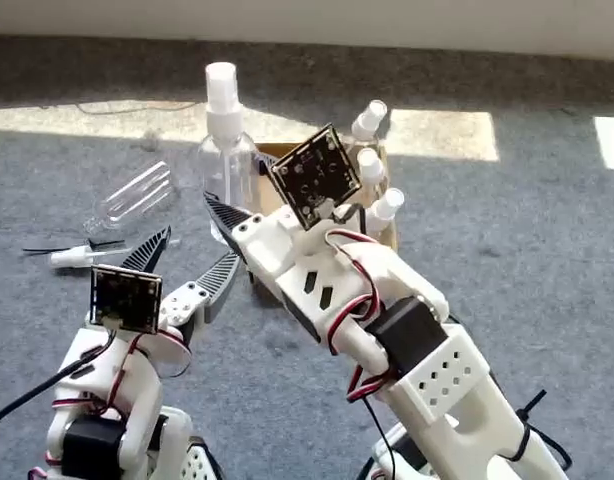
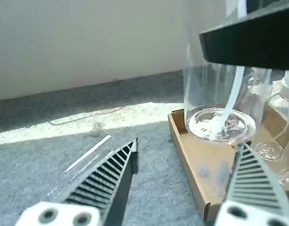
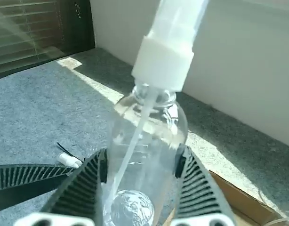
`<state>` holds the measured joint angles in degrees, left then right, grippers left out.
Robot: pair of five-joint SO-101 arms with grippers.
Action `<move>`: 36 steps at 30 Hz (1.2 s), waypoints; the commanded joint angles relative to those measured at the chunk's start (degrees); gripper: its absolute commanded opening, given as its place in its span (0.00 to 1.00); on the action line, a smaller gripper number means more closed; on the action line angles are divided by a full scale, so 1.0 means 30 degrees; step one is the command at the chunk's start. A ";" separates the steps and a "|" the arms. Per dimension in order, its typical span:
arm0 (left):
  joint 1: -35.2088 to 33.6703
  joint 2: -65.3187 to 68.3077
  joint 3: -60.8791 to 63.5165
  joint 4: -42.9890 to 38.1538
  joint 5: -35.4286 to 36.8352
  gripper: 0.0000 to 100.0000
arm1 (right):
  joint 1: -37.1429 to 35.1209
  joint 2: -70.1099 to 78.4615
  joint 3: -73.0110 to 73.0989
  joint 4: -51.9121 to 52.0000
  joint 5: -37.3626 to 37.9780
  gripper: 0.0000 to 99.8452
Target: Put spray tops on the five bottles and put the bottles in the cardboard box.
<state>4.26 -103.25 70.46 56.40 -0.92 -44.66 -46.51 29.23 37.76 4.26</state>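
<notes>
Your right gripper [image 3: 140,154] is closed around a capped bottle [image 3: 149,117], held upright just over the edge of the cardboard box [image 2: 184,141]. Your left gripper [image 1: 195,250] sits wide open beside the box. This looks like a handover step: close the left gripper on the bottle, then release the right.

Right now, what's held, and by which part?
The right gripper holds the capped bottle by its clear body, jaws either side; the left gripper holds nothing.

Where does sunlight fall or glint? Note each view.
High view: bright patches lie on the carpet behind the cardboard box. Left wrist view: a sunlit band crosses the carpet; the bottle glints at its base. Right wrist view: the spray top gleams on the bottle in the right gripper.
</notes>
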 commanded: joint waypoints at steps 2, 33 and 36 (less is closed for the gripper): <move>0.1773 0.0103 -0.0073 -0.0557 -0.0059 0.30 | -0.0777 -0.0454 -0.0220 -0.0396 0.0029 0.00; 0.2007 0.0103 0.0747 -0.1407 -0.0029 0.14 | -0.2564 -0.0601 0.2066 -0.0484 -0.2081 0.00; 0.2007 0.0103 0.0747 -0.1407 -0.0029 0.10 | -0.2564 -0.0601 0.2037 -0.0513 -0.2081 0.00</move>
<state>9.19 -103.78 72.57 53.14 -0.57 -50.99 -46.51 36.35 37.67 -1.45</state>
